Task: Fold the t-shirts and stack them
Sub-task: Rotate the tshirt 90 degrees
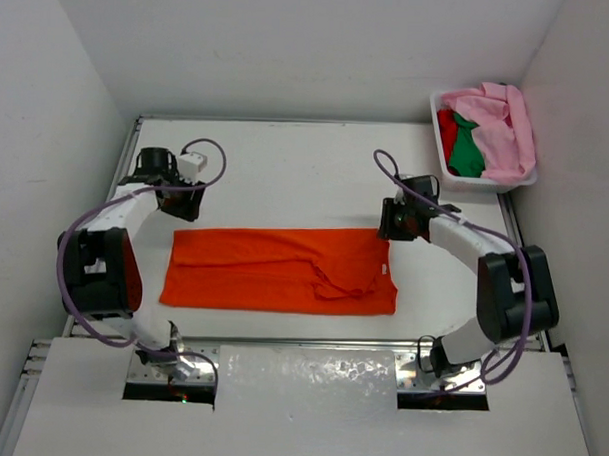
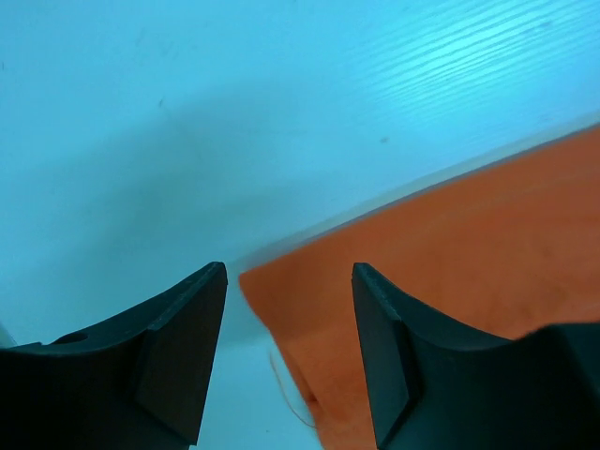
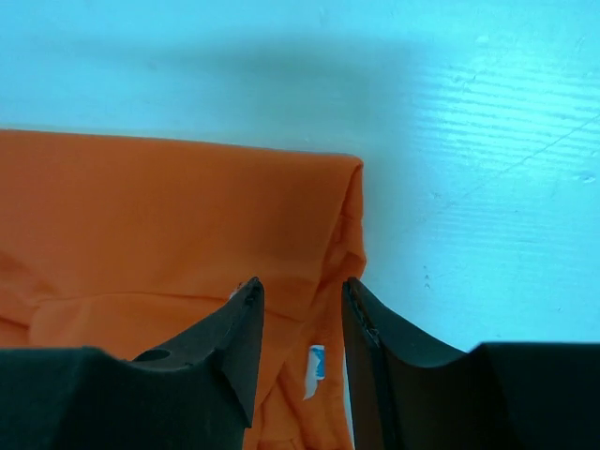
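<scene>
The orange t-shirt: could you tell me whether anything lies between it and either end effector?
Nothing visible does: the left end effector and right end effector hang open over the two far corners of the orange t-shirt.

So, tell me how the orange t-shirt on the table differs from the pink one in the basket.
The bright orange t-shirt lies flat on the table, folded into a long strip; the light pink t-shirt is crumpled in the white plastic basket, spilling over its rim. The orange one lies alone; the pink one shares the basket with a green shirt and a red shirt. Both are plain.
</scene>
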Available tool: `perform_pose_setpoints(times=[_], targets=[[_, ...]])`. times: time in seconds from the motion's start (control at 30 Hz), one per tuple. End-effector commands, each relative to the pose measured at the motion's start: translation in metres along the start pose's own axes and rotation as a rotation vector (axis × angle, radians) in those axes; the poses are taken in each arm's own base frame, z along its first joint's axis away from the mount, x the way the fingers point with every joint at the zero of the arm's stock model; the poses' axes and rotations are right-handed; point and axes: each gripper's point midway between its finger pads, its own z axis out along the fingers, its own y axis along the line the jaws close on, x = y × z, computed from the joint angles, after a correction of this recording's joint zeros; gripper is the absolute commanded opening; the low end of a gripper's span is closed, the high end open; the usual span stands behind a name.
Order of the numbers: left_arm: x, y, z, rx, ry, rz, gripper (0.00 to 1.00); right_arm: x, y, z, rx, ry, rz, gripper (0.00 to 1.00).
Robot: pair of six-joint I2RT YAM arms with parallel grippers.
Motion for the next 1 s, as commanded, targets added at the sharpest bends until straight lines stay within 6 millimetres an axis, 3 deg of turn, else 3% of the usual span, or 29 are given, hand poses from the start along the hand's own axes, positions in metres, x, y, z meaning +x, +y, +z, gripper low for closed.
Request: perform_pose_setpoints(times=[0.0, 0.17, 0.23, 0.27, 0.33, 0.37, 0.4, 0.47, 0.5, 0.57, 0.6, 0.63, 0.67, 0.7, 0.73, 0.77, 0.83, 0.87, 0.97], targets=[[0.019, 0.027, 0.010, -0.077, 0.033, -0.055, 0.54, 0.002, -0.009, 0.010, 0.048, 0.072, -0.007, 0.38], [0.056, 0.038, 0.028, -0.101, 0.113, -0.080, 0.53, 0.015, -0.010, 0.041, 0.044, 0.183, -0.008, 0.33], [0.069, 0.037, 0.030, -0.102, 0.140, -0.078, 0.53, 0.007, -0.008, 0.050, 0.037, 0.180, -0.011, 0.27], [0.075, 0.037, 0.031, -0.100, 0.152, -0.078, 0.53, 0.012, -0.010, 0.059, 0.041, 0.208, -0.007, 0.25], [0.090, 0.036, 0.034, -0.100, 0.195, -0.074, 0.53, -0.007, -0.008, 0.068, 0.048, 0.194, -0.008, 0.21], [0.095, 0.034, 0.035, -0.095, 0.209, -0.071, 0.53, -0.003, -0.013, 0.081, 0.067, 0.226, -0.007, 0.21], [0.101, 0.032, 0.036, -0.093, 0.226, -0.068, 0.53, -0.026, -0.010, 0.086, 0.069, 0.193, -0.010, 0.21], [0.113, 0.027, 0.035, -0.077, 0.255, -0.057, 0.53, -0.044, -0.009, 0.102, 0.074, 0.180, -0.016, 0.20], [0.111, 0.026, 0.033, -0.071, 0.246, -0.057, 0.53, -0.065, -0.005, 0.121, 0.068, 0.159, -0.020, 0.20], [0.095, 0.021, 0.028, -0.024, 0.200, -0.071, 0.53, -0.089, 0.001, 0.143, 0.045, 0.134, -0.026, 0.21], [0.070, 0.022, 0.024, 0.003, 0.135, -0.070, 0.54, -0.113, 0.009, 0.168, 0.014, 0.106, -0.029, 0.21], [0.058, 0.023, 0.021, 0.018, 0.111, -0.071, 0.54, -0.128, 0.013, 0.179, -0.001, 0.084, -0.030, 0.21], [0.053, 0.020, 0.017, 0.043, 0.114, -0.088, 0.54, -0.177, 0.027, 0.178, -0.029, -0.015, -0.038, 0.22], [0.032, 0.026, 0.011, 0.044, 0.076, -0.083, 0.54, -0.168, 0.023, 0.205, -0.034, 0.006, -0.032, 0.22], [0.027, 0.027, 0.009, 0.049, 0.075, -0.087, 0.54, -0.183, 0.025, 0.211, -0.039, -0.034, -0.029, 0.23], [0.029, 0.024, 0.006, 0.066, 0.097, -0.094, 0.54, -0.213, 0.032, 0.211, -0.059, -0.129, -0.025, 0.26], [0.025, 0.026, -0.001, 0.066, 0.107, -0.099, 0.54, -0.230, 0.037, 0.214, -0.093, -0.202, -0.015, 0.33], [0.024, 0.025, -0.004, 0.071, 0.106, -0.098, 0.54, -0.242, 0.041, 0.211, -0.111, -0.257, -0.023, 0.41], [0.023, 0.027, -0.008, 0.053, 0.111, -0.105, 0.54, -0.271, 0.050, 0.184, -0.127, -0.345, -0.056, 0.54]])
